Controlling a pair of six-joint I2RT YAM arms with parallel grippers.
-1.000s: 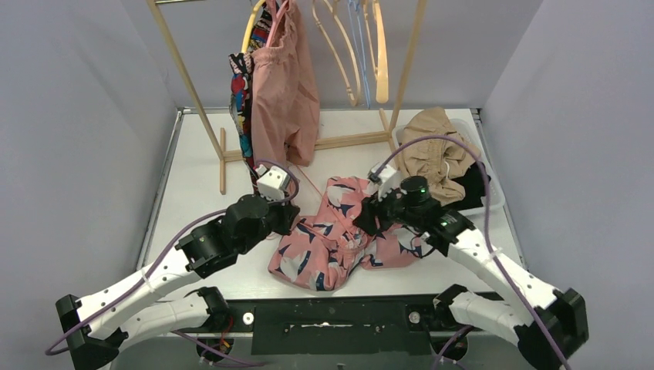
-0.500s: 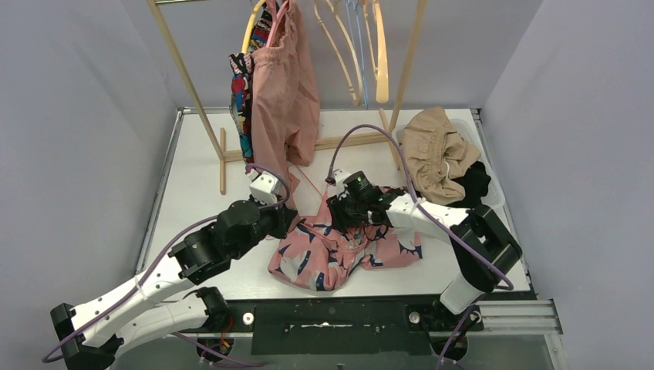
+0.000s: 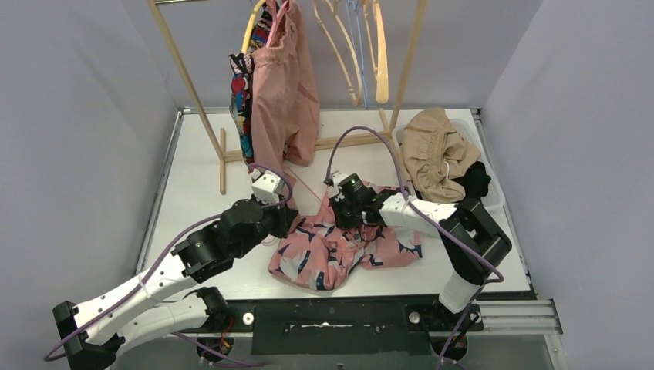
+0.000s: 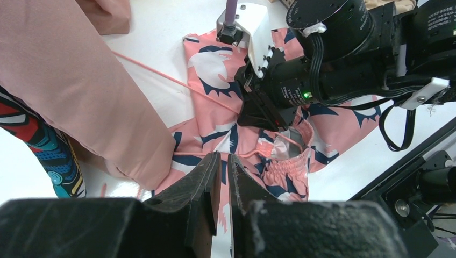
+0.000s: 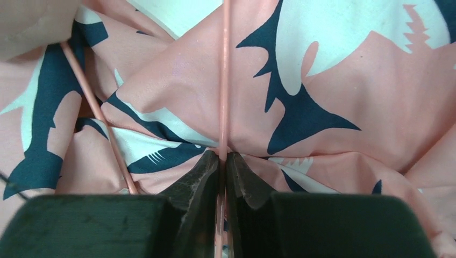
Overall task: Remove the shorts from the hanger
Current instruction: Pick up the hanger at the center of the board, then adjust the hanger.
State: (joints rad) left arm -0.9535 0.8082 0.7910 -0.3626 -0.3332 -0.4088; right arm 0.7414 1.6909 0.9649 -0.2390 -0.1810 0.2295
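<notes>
Pink floral-print shorts (image 3: 339,247), off any hanger, crumpled in a heap on the white table (image 3: 193,200), near its front edge between the two arms. Across them a thin pink cord (image 5: 224,80), pulled straight, running up and back toward the dusty pink shorts (image 3: 285,100) hanging on the wooden rack (image 3: 185,77). Just behind those on the same rail, comic-print shorts (image 3: 241,100); further right along it, bare hangers (image 3: 378,54). At the table's right rear, a clear bin (image 3: 493,200) with beige shorts (image 3: 432,150) heaped in it and black shorts (image 3: 472,181) bunched at its near side.

Small pale print on the right wrist's black housing, too blurred to read; a green light (image 4: 306,95) glowing beside it.

Right end effector (image 5: 221,161): clenched on the pink cord, pinching it between the fingertips just above the floral fabric. Arm folded sharply, elbow out toward the right edge, forearm reaching left across the table, wrist pitched down.

Left end effector (image 4: 220,166): fingers drawn almost together, only a slit between them, held high beside the dusty pink shorts' hem; cannot tell whether anything is caught there. Arm stretched diagonally from the front left corner, wrist just beside the hem of the dusty pink shorts.
</notes>
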